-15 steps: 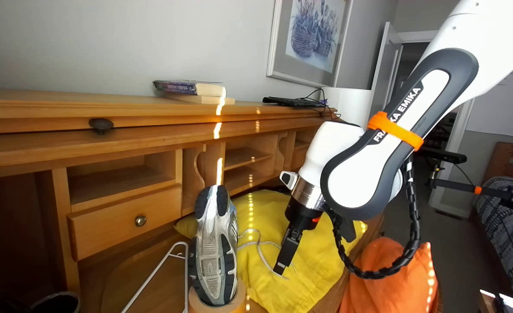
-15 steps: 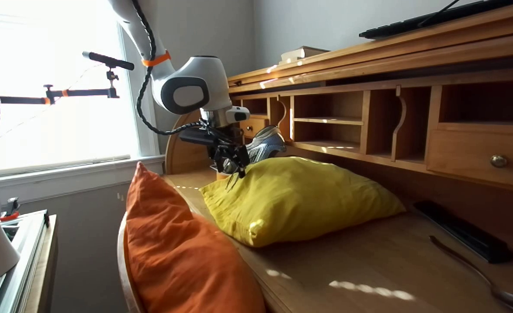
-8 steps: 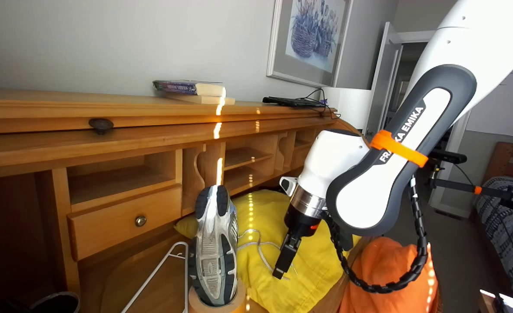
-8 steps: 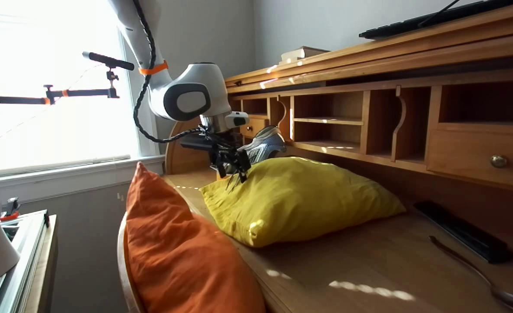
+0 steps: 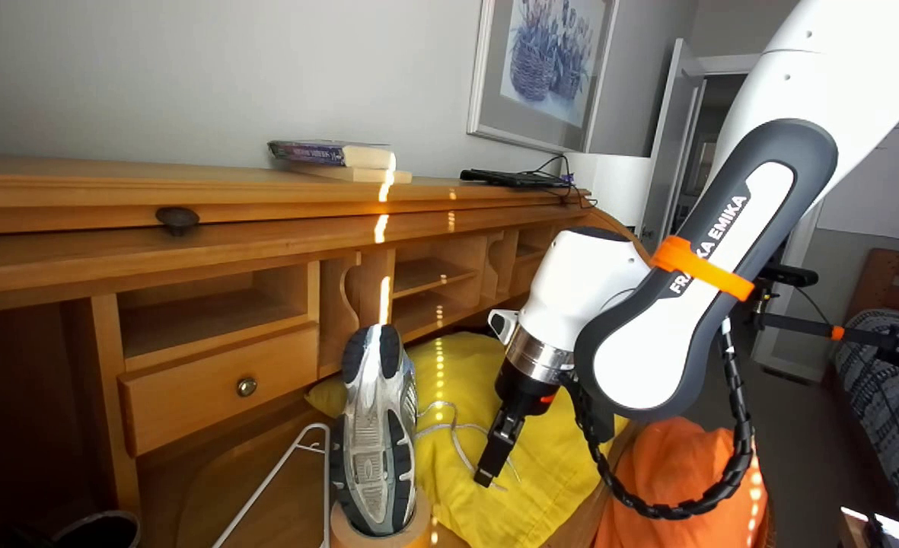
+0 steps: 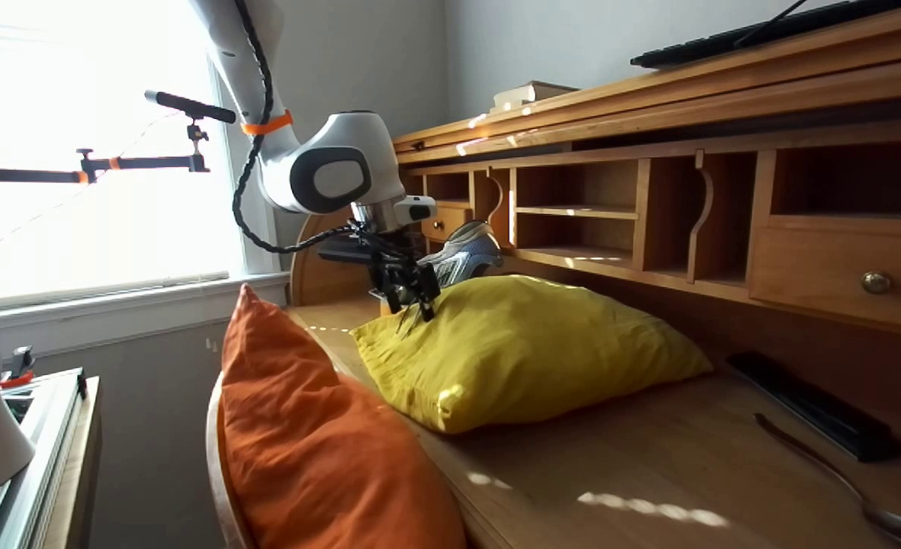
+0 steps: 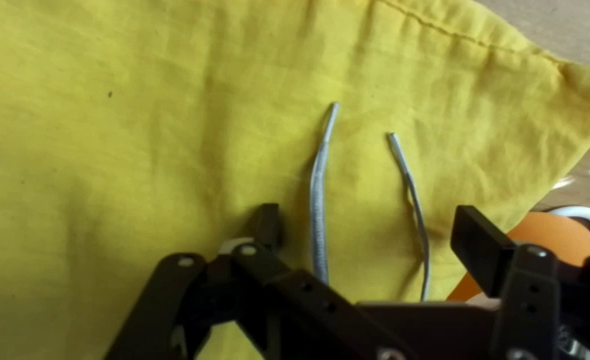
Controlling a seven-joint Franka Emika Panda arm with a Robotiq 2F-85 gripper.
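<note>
On your arm [image 5: 769, 183] you can read "FRA", then "KA EMIKA", an orange band [image 5: 702, 268] hiding the lettering between. On the ledge [image 5: 190, 176] above the worktop [image 6: 618, 465], the upper book [image 5: 320, 153] carries spine lettering too small for you to make out.

Your end effector [image 7: 368, 222] is open: the fingers [image 7: 477, 245] stand well apart, with a broader lace end [image 7: 317, 215] and a thinner lace end [image 7: 419, 215] lying between them. Both are pale grey with slim tips and lie on the yellow pillow [image 6: 526, 358]; you cannot tell whether your fingertips touch the cloth. In an exterior view the laces [image 5: 455, 441] curl across the pillow to a grey and blue running shoe [image 5: 373, 441], which stands tilted, its dark and pale sole showing, its lower end at an orange and tan roll [image 5: 417, 525]. The shoe is toward the end of the worktop by the window [image 6: 76, 76]; the pillow lies beside it, one corner at the worktop's front edge.

Compared with a second ago, your arm has dropped and the fingertips sit slightly lower over the pillow; shoe, pillow and laces lie as they did.
</note>
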